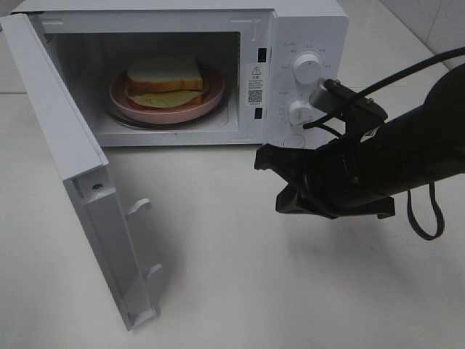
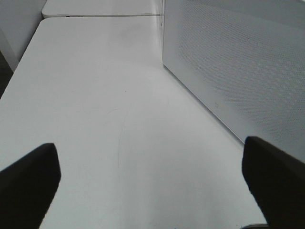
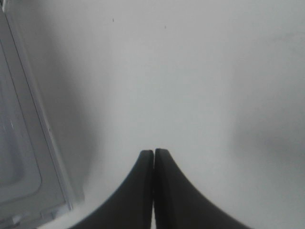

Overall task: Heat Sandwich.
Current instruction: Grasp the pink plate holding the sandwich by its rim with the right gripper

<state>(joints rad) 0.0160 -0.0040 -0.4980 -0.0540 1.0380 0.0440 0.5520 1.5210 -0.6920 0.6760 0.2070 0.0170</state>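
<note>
Low in the left wrist frame, the left fingers are spread wide over the bare tabletop. At centre right of the high view, the right fingers are pressed together, holding nothing. Farther back, upper centre, the open microwave holds the sandwich on a pink plate.

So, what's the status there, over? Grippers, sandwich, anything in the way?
Left gripper open, empty. Right gripper shut, empty, before the microwave. Sandwich on pink plate inside. Door wide open, opening unobstructed.

Right tool and arm are showing matte black, thin cables trailing off.
</note>
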